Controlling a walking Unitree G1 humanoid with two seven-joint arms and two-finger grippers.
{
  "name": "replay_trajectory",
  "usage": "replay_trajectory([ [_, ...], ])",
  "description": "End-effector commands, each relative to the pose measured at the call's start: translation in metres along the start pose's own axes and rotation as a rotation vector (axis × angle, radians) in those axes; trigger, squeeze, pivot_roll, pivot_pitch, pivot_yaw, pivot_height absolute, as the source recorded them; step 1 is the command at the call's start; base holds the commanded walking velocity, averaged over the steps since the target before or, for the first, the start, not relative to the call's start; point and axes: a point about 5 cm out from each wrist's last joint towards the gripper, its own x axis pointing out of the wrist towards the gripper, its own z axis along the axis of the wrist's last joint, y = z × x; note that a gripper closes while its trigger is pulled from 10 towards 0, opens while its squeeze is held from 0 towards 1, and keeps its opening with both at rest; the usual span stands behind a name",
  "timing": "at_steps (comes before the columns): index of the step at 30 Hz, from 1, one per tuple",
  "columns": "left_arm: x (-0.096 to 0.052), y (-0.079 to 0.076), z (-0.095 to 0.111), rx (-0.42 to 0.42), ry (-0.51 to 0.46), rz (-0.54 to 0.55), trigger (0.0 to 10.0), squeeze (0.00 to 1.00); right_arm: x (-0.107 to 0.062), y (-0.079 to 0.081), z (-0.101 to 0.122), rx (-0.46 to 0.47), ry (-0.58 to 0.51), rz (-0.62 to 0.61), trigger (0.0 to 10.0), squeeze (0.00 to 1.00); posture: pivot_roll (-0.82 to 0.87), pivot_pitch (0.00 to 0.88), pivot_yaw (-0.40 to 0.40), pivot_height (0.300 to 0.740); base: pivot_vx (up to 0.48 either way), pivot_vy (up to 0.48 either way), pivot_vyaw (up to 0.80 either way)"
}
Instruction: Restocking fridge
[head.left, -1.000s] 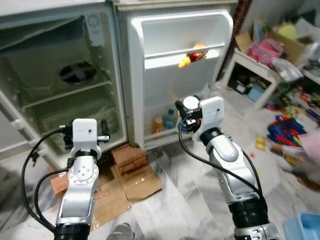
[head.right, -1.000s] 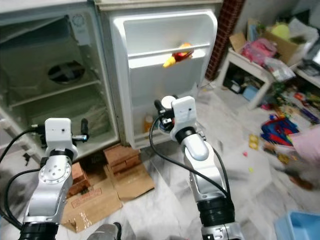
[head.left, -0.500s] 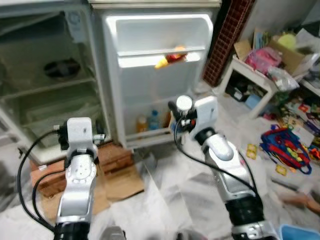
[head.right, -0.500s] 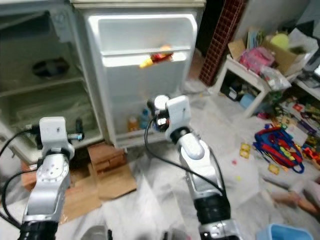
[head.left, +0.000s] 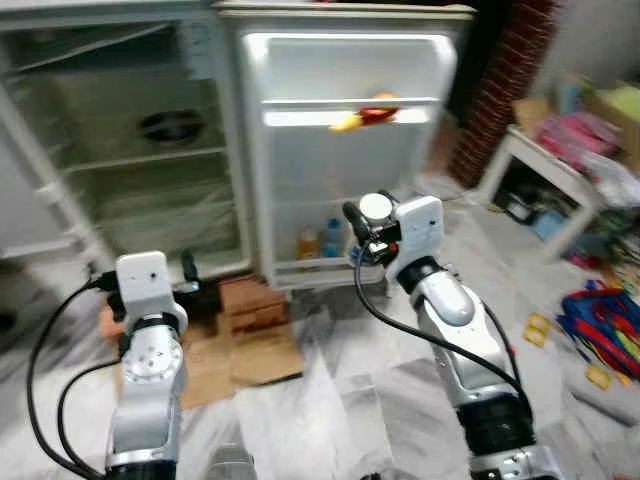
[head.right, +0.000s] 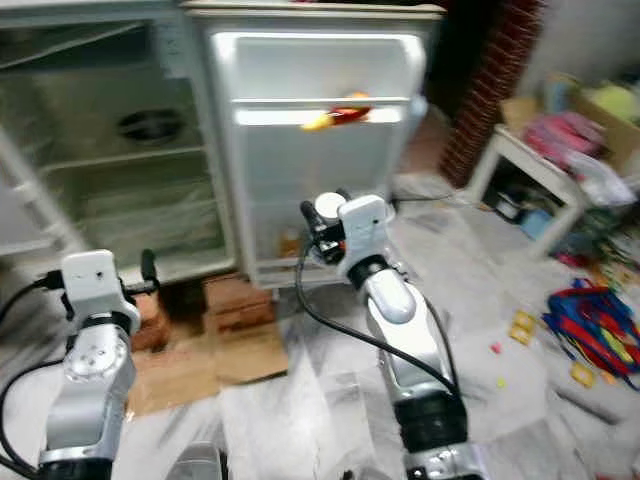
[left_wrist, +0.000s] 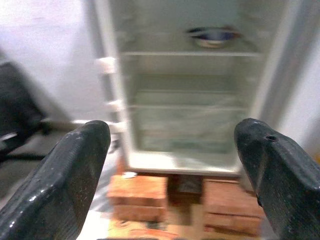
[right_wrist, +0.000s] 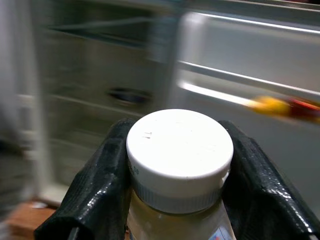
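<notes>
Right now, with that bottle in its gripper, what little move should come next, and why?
Probably carry the white-capped bottle forward toward the open fridge door. The right gripper holds it short of the door's lower shelf, where other bottles already stand.

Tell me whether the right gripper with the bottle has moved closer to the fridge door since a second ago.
Cannot tell. The right gripper, shut on the white-capped bottle, sits below the door shelf and before the door bottles as earlier; the camera itself swung.

No text or label can be read anywhere (the bottle cap (right_wrist: 180, 146) looks blank).
</notes>
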Motion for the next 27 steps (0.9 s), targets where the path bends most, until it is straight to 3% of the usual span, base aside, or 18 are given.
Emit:
replay_trajectory([
  [1,0.003,-0.004,0.007,-0.002,-0.029,-0.003,10.0,0.00,0.005,-0.004,0.015,-0.018,-0.068,0.003,10.0,0.00,0.07,0.000,-0.060,0.740,0.000,0.000,0.80],
  [5,0.004,-0.006,0.009,-0.009,-0.040,-0.013,10.0,0.00,0.006,-0.005,0.018,-0.011,-0.083,0.004,10.0,0.00,0.07,0.000,-0.060,0.740,0.149,0.000,0.20],
  [12,0.004,-0.006,0.009,-0.019,-0.036,-0.008,10.0,0.00,0.011,-0.005,0.026,-0.035,-0.113,0.023,10.0,0.00,0.07,0.000,-0.058,0.740,0.467,0.000,0.00],
  [20,0.004,-0.008,0.009,-0.026,-0.036,-0.006,10.0,0.00,0.017,0.008,0.032,-0.094,-0.151,0.103,10.0,0.00,0.07,0.000,-0.059,0.740,0.480,0.000,0.00],
  [27,0.004,-0.009,0.009,-0.028,-0.036,-0.005,10.0,0.00,0.017,0.013,0.034,-0.091,-0.161,0.119,10.0,0.00,0.07,0.000,-0.060,0.740,0.478,0.000,0.00],
])
